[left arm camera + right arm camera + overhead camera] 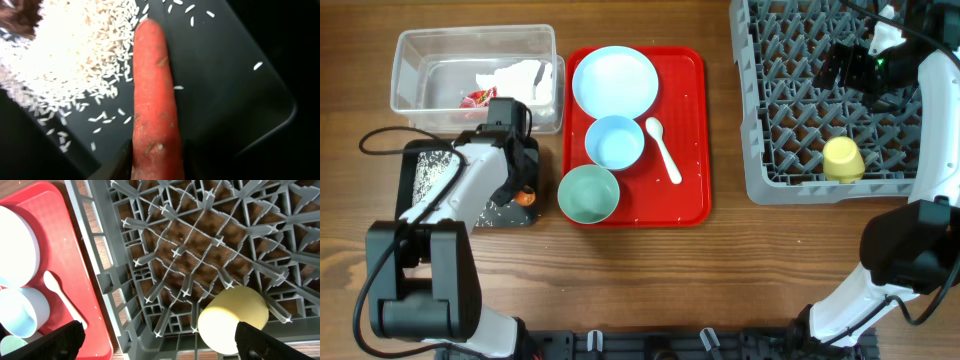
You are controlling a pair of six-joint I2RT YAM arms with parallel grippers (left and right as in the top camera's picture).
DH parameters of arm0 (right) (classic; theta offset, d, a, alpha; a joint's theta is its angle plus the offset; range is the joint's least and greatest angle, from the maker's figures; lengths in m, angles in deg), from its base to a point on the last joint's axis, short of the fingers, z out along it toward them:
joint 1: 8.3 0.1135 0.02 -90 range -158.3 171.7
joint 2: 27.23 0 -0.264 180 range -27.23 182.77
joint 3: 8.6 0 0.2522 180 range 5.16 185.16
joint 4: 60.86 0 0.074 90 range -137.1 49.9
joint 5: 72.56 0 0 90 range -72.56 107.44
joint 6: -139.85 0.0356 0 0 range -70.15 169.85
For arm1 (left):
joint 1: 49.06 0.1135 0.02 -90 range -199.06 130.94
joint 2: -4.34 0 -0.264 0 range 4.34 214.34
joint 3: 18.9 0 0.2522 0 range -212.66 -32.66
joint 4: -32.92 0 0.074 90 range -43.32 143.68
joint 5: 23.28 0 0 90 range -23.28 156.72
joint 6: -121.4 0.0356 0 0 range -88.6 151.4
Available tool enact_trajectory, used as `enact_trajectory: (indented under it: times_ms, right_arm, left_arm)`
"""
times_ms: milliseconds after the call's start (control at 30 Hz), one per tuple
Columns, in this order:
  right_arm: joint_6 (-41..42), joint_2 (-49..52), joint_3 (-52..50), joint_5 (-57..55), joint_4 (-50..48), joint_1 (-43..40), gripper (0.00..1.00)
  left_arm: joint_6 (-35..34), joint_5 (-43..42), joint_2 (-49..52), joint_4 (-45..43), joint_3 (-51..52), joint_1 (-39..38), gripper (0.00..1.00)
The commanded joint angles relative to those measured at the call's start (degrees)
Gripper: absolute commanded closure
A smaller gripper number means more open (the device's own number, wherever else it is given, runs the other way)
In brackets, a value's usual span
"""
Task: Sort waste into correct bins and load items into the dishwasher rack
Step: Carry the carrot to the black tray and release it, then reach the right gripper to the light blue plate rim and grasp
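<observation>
My left gripper (520, 190) is opening around the orange carrot piece (152, 100), low over the black tray (225, 75); the carrot also shows in the overhead view (525, 197). White rice grains and a brown lump (17, 17) lie in that tray. The clear tub (415, 60) holds the crumpled napkin (515, 78) and the red-and-white wrapper (477, 98). The plate (615, 80), blue bowl (615, 142), mint bowl (588, 193) and white spoon (665, 150) sit on the red tray. My right gripper (160, 340) is open and empty above the grey rack (770, 100), near the yellow cup (232, 320).
The red tray (690, 120) lies between the bins and the rack. The black tray (420, 170) sits just in front of the clear tub, mostly under my left arm. The rack's upright pegs (185, 255) stand beneath my right gripper.
</observation>
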State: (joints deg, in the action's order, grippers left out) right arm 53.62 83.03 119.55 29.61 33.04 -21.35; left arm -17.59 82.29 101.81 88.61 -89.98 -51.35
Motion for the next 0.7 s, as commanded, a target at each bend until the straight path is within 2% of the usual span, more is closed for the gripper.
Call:
enact_trajectory:
  times_ms: [0, 67, 100, 200, 267, 400, 500, 667]
  right_arm:
    - [-0.74, -1.36, 1.11, -0.5, 0.09, 0.07, 0.0]
    - [-0.76, -1.38, 1.11, -0.5, 0.04, 0.07, 0.0]
    - [-0.76, -1.38, 1.11, -0.5, 0.04, 0.07, 0.0]
    - [-0.76, -1.38, 1.11, -0.5, -0.11, 0.07, 0.0]
    - [-0.74, -1.38, 1.11, -0.48, 0.15, 0.07, 0.0]
    - [-0.59, -1.36, 1.11, 0.0, 0.28, 0.09, 0.0]
    - [-0.63, -1.38, 1.11, -0.04, 0.24, 0.09, 0.0]
    - [-0.66, -1.38, 1.11, -0.07, 0.22, 0.09, 0.0]
  left_arm:
    - [-1.38, 2.84, -0.72, -1.36, 1.18, 0.33, 0.53]
    - [-1.31, 4.87, -0.72, -1.51, 1.11, 0.33, 0.45]
    - [0.02, 5.09, -0.85, -1.33, 0.33, 0.33, 0.37]
    - [3.93, 5.2, -2.54, 2.36, -4.94, 0.33, 0.29]
    - [4.07, 5.29, -5.16, 5.29, -8.81, 0.31, 0.28]
    - [13.33, 2.08, -12.07, 5.31, -12.55, -1.75, 0.21]
    - [21.94, -0.15, -17.07, 0.83, -12.57, -6.43, 0.18]
    - [26.36, -0.09, -18.38, -5.68, -12.57, -15.1, 0.14]
